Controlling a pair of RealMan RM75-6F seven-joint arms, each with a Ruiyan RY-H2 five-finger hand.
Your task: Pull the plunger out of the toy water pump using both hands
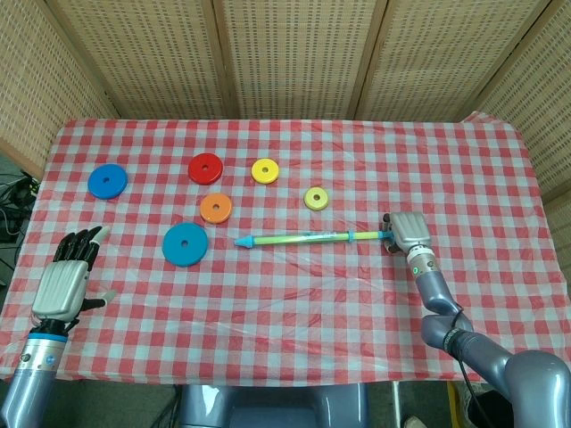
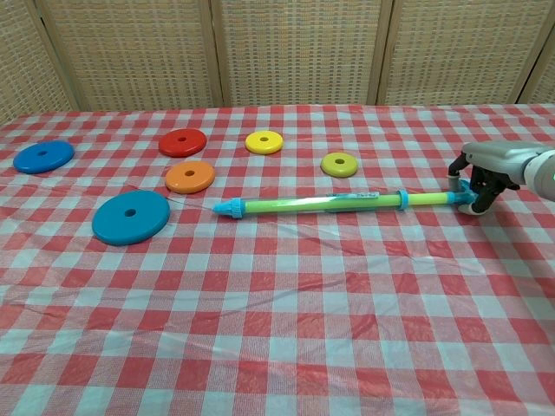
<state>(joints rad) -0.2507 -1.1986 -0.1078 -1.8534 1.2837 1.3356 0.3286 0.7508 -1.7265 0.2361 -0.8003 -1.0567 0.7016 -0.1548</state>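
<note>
Green-blue pump (image 1: 299, 238) flat on table

Toy water pump (image 2: 316, 204) is lying across the table (image 1: 294, 294); rings (image 1: 266, 170) behind; right hand (image 2: 486, 169) at its right end; left hand (image 1: 62, 283) well apart, far left.

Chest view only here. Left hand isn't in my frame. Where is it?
Observer: Head view shows the left hand at the near left corner of the red checked tablecloth, far from the green and blue toy water pump.
Operator: Holding anything?
Observer: No. Its fingers are spread and empty.
Operator: What's between it and the pump tip?
Observer: The large blue plastic disc, just left of the tip.
</note>
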